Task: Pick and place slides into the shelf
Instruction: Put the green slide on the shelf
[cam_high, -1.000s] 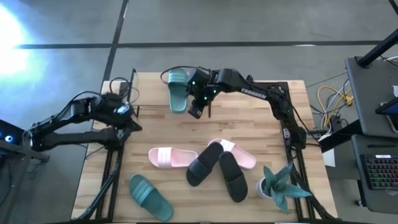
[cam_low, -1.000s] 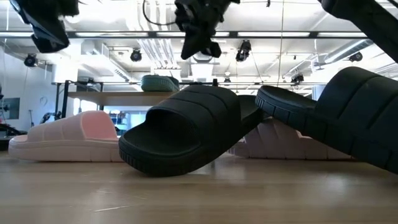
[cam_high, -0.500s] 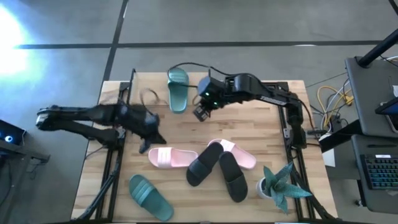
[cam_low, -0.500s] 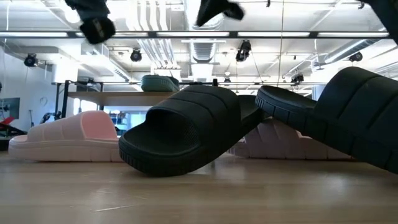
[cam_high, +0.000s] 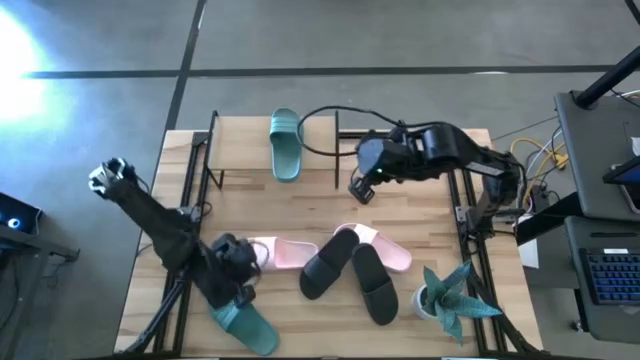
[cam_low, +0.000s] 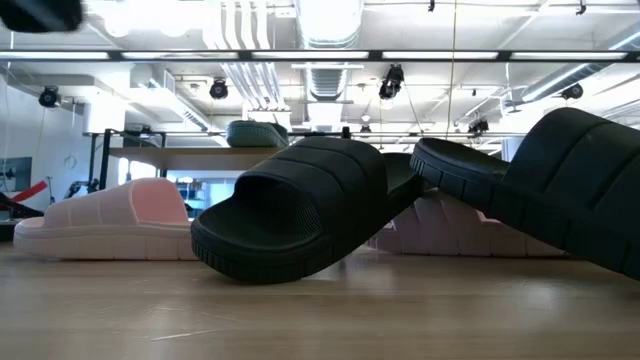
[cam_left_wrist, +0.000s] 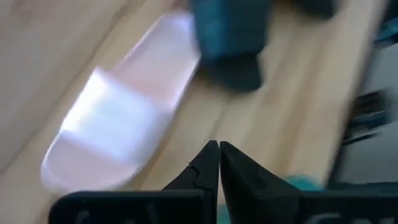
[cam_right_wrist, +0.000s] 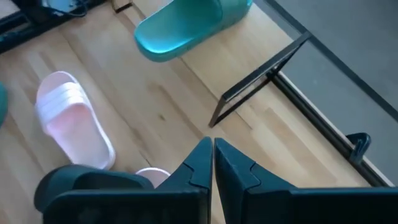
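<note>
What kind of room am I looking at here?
Probably a robotics lab or workshop: an open ceiling with ducts and track lights, a bare concrete floor, and a desk with a keyboard and loose cables beside the wooden table.

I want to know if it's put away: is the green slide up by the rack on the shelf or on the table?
On the shelf. The green rubber slide lies on the low rack's light wooden top board; the low view shows it raised above the table.

Bright ceiling lamps in low view; glare top-left in high view; left wrist view motion-blurred.
</note>
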